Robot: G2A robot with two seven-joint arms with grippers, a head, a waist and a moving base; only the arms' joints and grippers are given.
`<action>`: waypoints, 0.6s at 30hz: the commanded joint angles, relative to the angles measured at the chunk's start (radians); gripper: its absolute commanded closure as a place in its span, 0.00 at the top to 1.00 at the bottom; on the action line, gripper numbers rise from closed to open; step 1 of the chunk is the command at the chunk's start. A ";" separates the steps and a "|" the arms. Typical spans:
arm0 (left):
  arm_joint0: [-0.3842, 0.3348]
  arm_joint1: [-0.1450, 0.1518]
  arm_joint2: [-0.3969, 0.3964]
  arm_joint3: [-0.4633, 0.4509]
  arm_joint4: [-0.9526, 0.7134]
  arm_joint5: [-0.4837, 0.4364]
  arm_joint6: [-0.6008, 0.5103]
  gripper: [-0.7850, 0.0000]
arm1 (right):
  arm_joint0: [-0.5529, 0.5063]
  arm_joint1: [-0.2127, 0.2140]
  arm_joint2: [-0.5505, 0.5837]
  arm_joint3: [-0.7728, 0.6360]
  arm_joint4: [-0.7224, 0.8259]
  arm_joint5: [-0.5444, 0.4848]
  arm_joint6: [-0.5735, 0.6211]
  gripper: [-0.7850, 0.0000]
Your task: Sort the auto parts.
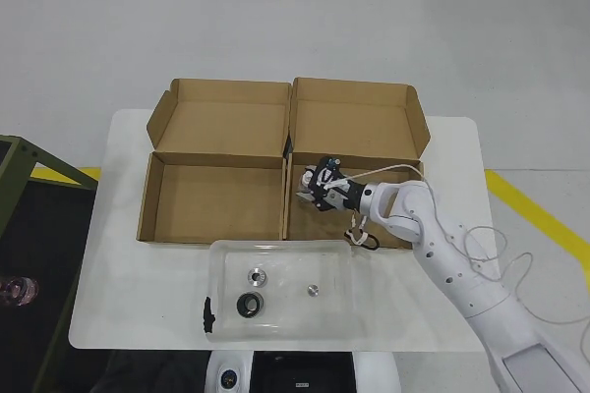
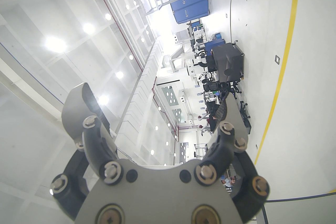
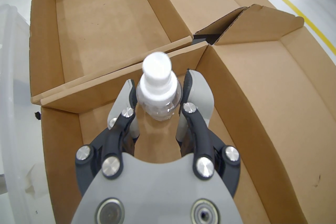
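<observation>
Top view: white surface (image 1: 442, 295) carries two open cardboard boxes side by side, lids folded back. A clear plastic bin (image 1: 216, 257) sits just in front of them. In the bin lie a silver round part (image 1: 259, 275), a black ring (image 1: 249, 306) and a small silver part (image 1: 313, 289), each apart from the others. The left cardboard box (image 1: 216, 201) shows bare floor. The right arm stretches over the right cardboard box (image 1: 393, 147), with the right tool (image 1: 310, 186) near the wall shared with the left box.

Left wrist view: left tool (image 2: 155, 96) points up toward the ceiling and hall, fingers spread apart with nothing between them.

Right wrist view: right tool is opening around a small clear bottle (image 3: 157, 93) with a white cap, one finger on each side of its body. The bottle sits within the right box's outline, close to the dividing wall. Whether it touches the box floor I cannot tell.
</observation>
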 commanded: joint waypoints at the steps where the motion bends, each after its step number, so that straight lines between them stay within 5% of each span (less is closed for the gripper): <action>1: 0.000 0.000 0.000 0.000 0.000 0.000 0.000 1.00 | 0.004 -0.001 0.003 -0.002 0.003 -0.006 0.004 1.00; 18: 0.000 0.000 0.000 0.000 0.000 0.000 0.000 1.00 | -0.113 0.052 0.174 -0.299 0.145 -0.117 0.197 1.00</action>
